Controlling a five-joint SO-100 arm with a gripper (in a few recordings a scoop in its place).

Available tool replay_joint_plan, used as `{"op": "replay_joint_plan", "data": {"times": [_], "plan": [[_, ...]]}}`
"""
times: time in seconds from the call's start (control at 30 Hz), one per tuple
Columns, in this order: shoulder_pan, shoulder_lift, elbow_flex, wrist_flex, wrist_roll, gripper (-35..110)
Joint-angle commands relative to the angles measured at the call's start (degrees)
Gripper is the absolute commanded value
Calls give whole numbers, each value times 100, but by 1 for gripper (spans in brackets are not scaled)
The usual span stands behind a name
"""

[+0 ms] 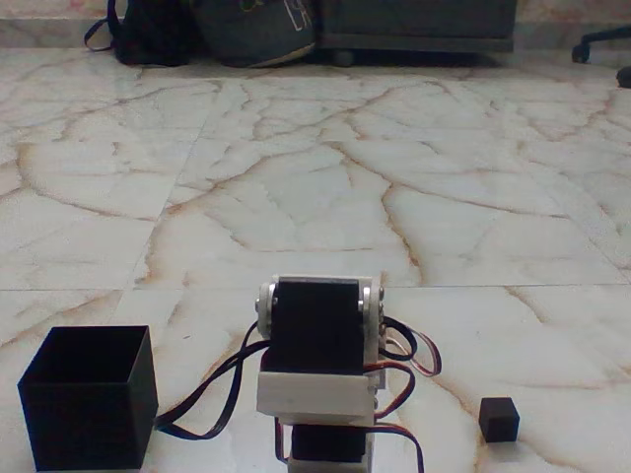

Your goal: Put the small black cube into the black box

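Cube (500, 419) sits on the marble floor (315, 197) at three o'clock from the arm (317, 370); claw's state cannot be told. Box (89, 409) at nine o'clock, interior dark.

The white arm (317, 365) with black servo blocks stands folded low at the fixed view's bottom edge, cables looping beside it.

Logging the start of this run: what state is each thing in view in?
small black cube: resting on the floor, right of the arm, untouched.
black box: upright, open top, left of the arm; inside too dark to tell.
arm: folded low between the two, cables looped at its sides.
bags: lying at the far wall.
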Motion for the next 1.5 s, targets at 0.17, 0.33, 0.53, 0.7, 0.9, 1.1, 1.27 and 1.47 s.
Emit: {"op": "replay_joint_plan", "data": {"times": [0.17, 0.33, 0.53, 0.7, 0.9, 1.1, 1.27, 1.47], "plan": [[0, 0, 0, 0, 0, 3], [26, 9, 9, -35, -53, 3], [26, 9, 9, -35, -53, 3], [26, 9, 9, -35, -53, 3], [26, -9, 9, -79, -114, 4], [26, -193, -378, -220, -1336, 5], [70, -1081, -1749, 264, -1195, 6], [1090, -3199, -3876, 211, -2250, 7]]}}
